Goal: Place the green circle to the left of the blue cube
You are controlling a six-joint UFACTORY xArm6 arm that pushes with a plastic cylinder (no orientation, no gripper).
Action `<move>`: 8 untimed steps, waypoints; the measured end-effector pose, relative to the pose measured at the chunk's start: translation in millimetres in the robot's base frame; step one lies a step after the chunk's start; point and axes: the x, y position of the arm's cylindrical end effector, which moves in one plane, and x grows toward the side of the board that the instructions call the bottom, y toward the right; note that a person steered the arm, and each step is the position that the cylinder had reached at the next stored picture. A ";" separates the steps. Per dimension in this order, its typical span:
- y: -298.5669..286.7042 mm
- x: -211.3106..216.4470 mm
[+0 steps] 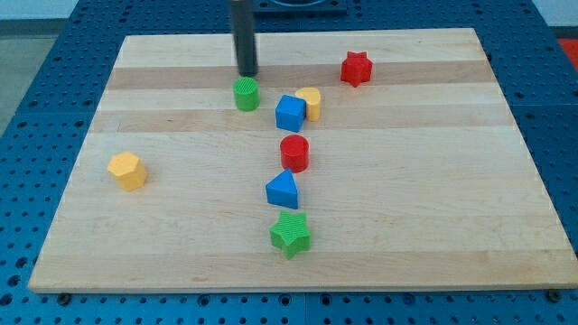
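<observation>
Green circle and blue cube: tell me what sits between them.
Nothing: the camera view shows bare wood between the green circle and the blue cube.

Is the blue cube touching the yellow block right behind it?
Touching. In the camera view the blue cube overlaps the yellow block on its right with no board visible between them. My tip sits just above the green circle.

Wooden board (163,226), eight small blocks scattered, green circle (246,93) left of blue cube (290,113)
</observation>
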 end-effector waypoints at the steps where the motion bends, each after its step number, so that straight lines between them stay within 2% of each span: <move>1: -24.4 25.5; 3: 20.7 7.1; 4: 25.7 19.9; 6: 25.6 51.6; 8: 6.8 53.2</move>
